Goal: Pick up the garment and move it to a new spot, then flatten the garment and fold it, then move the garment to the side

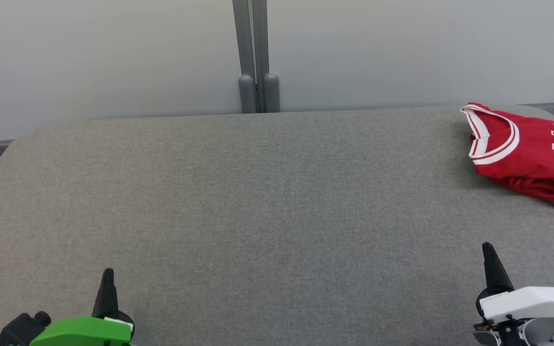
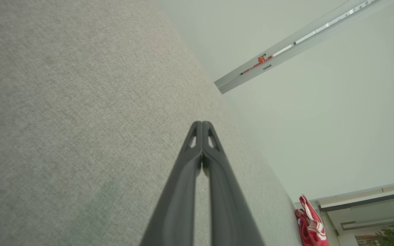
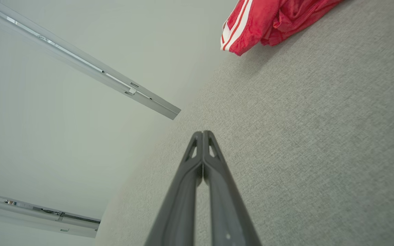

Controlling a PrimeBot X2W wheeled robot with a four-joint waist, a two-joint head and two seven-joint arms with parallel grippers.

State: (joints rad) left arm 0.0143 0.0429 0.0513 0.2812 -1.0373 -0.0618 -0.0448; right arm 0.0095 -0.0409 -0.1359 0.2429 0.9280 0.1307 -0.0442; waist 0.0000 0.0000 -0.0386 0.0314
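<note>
Grey fabric tabletop (image 1: 277, 202), pale wall behind. left gripper (image 1: 107, 276) at 7 o'clock and right gripper (image 1: 487, 250) at 5, both fully closed with nothing in them. red Bulls jersey (image 1: 532, 154) sits at 2 o'clock by the far right edge, well apart from both, rumpled and partly out of frame. Fits either a heap awaiting pickup or a loose fold already set aside; hidden half needed to call it

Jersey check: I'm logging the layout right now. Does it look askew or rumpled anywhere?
Yes. The red jersey lies bunched at the far right of the grey surface, its near edge rumpled, not spread flat. Nothing else stands out.
</note>
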